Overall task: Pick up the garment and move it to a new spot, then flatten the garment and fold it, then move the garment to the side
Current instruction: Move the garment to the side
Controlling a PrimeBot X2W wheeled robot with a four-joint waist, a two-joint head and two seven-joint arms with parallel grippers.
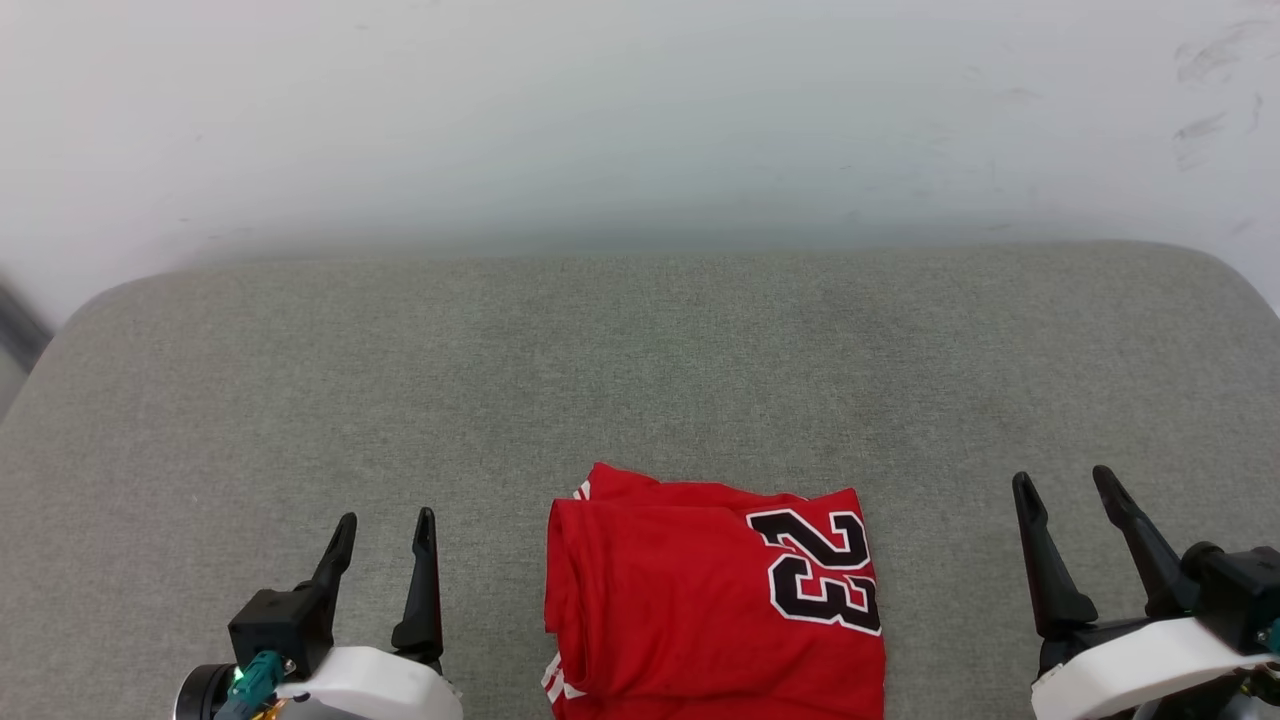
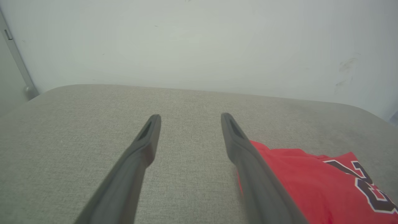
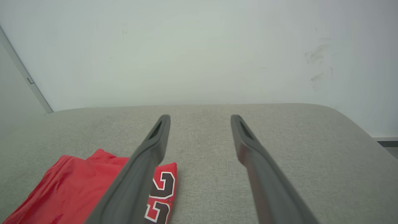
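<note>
Red cloth T-shirt point(image 1: 680, 600): smooth, slight sheen, w/ flat printed numerals. Grey woven-fabric cushion point(image 1: 640, 380): matt, coarse-textured. White wall point(image 1: 640, 120): smooth, matt, scuffed.

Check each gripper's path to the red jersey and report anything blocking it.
Nothing visible blocks either path. The folded red jersey T-shirt with black "23" print lies on the grey fabric cushion between the open left gripper and open right gripper; bare cushion separates each from it.
</note>
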